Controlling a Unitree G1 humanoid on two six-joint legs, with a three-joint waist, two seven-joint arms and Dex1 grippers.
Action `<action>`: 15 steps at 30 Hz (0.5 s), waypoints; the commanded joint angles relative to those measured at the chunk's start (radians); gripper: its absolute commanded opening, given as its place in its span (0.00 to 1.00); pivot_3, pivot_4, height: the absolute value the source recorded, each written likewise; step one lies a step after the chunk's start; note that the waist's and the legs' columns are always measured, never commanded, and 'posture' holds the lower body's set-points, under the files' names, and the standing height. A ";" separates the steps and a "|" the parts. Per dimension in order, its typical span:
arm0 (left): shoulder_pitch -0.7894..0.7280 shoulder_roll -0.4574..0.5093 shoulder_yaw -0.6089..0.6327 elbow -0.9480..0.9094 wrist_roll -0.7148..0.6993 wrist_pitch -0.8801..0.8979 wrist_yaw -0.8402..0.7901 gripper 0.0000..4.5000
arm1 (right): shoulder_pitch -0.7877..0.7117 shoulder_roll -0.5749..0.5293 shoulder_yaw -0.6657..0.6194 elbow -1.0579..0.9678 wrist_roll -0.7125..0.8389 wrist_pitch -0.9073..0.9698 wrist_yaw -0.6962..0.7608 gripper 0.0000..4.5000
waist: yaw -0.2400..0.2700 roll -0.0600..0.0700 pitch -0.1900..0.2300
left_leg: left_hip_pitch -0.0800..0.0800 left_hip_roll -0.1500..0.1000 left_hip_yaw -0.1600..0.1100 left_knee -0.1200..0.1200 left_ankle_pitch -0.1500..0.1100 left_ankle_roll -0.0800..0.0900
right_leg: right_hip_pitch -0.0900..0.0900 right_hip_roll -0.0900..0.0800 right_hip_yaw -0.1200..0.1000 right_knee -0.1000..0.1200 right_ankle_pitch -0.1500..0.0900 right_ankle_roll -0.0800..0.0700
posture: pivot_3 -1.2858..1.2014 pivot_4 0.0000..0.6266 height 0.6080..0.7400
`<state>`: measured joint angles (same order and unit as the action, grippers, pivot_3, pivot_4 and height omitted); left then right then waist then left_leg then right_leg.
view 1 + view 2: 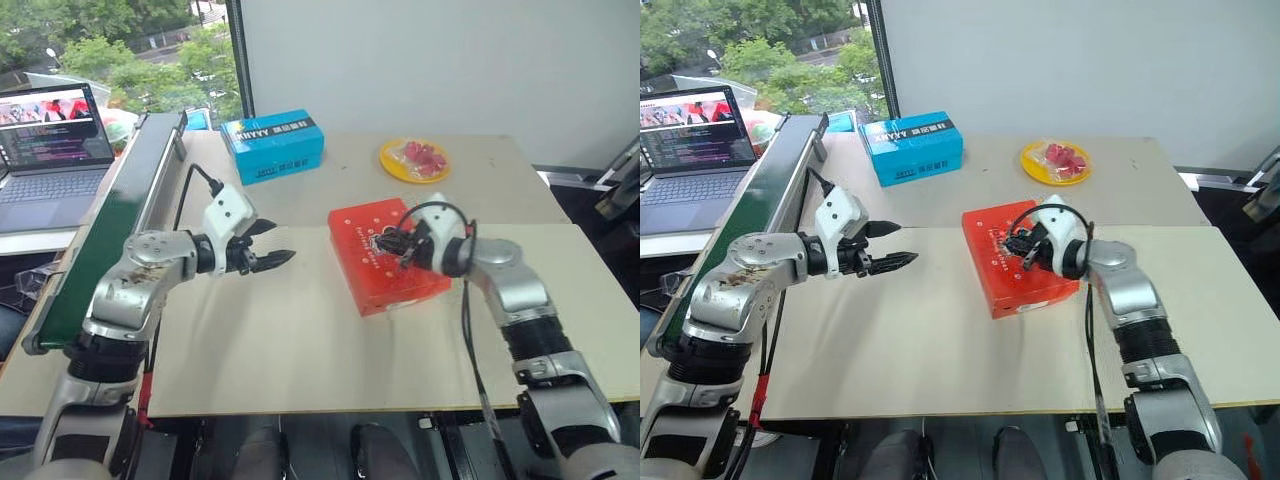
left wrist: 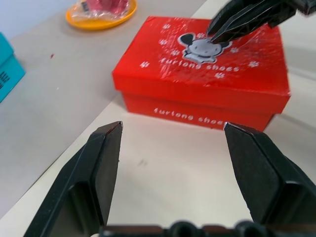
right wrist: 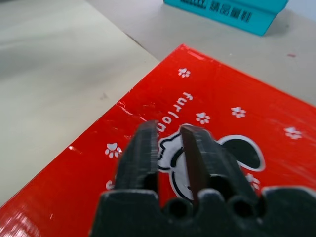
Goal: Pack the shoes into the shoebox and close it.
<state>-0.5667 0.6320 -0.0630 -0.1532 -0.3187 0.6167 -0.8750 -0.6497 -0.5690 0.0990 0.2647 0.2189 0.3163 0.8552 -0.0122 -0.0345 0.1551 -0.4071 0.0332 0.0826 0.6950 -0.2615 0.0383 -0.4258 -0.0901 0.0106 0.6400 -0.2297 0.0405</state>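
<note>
The shoebox (image 1: 388,257) sat closed on the pale surface (image 1: 300,340), lid down, its red top showing white paw prints and a cartoon animal. It lay a little right of the middle, turned at a slant.

The right pincer (image 1: 388,243) was over the lid, tips at the cartoon picture; whether they touched the cardboard could not be told. In the right wrist view its fingers (image 3: 143,148) stood a narrow gap apart, slightly open, with nothing between them.

The left pincer (image 1: 272,243) hung above the bare surface to the left of the shoebox, well apart from it, pointing toward it. Its fingers (image 2: 98,168) were spread wide and empty, the shoebox's side framed between them in the left wrist view.

Farther back lay a blue box (image 1: 272,146) with dark lettering, and to its right a yellow plate (image 1: 414,160) holding red pieces. A laptop (image 1: 55,150) stood open at the far left, beyond a dark green belt (image 1: 110,220) that ran along the edge.
</note>
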 commanded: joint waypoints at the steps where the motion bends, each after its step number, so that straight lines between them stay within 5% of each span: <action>1: 0.007 -0.017 0.018 -0.015 -0.020 -0.056 -0.010 0.78 | 0.019 -0.045 -0.065 -0.096 0.037 0.025 0.027 0.55 | 0.000 0.000 0.000 | 0.000 0.000 0.000 0.000 0.000 0.000 | 0.000 0.000 0.000 0.000 0.000 0.000 | 0.52 0.24 1.00; 7: 0.054 -0.037 0.048 -0.038 -0.020 -0.105 0.014 0.78 | 0.110 -0.144 -0.148 -0.226 0.084 0.114 0.052 1.00 | 0.001 0.000 0.000 | -0.001 0.000 0.000 0.000 0.000 0.000 | 0.000 -0.001 0.000 0.000 0.000 0.000 | 0.52 0.24 1.00; 12: 0.118 -0.039 0.078 -0.055 0.005 -0.135 0.072 0.78 | 0.190 -0.187 -0.276 -0.322 0.109 0.244 -0.055 1.00 | 0.001 0.000 0.000 | 0.001 0.000 0.000 0.000 0.000 0.001 | 0.001 -0.001 0.001 -0.002 0.000 0.000 | 0.52 0.24 1.00; 15: 0.209 -0.111 0.107 -0.085 0.033 -0.147 0.214 0.78 | 0.282 -0.166 -0.373 -0.321 0.027 0.271 -0.244 1.00 | 0.004 0.000 0.000 | 0.001 0.000 0.000 0.000 0.000 0.001 | 0.001 -0.001 0.001 -0.003 0.000 0.000 | 0.52 0.24 1.00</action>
<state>-0.3948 0.5589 0.0128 -0.1997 -0.3135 0.5019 -0.7602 -0.4078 -0.7355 -0.1935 -0.0375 0.2909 0.5770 0.7244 -0.0086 -0.0344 0.1550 -0.4057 0.0339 0.0822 0.6943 -0.2622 0.0392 -0.4243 -0.0917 0.0115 0.6371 -0.2297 0.0406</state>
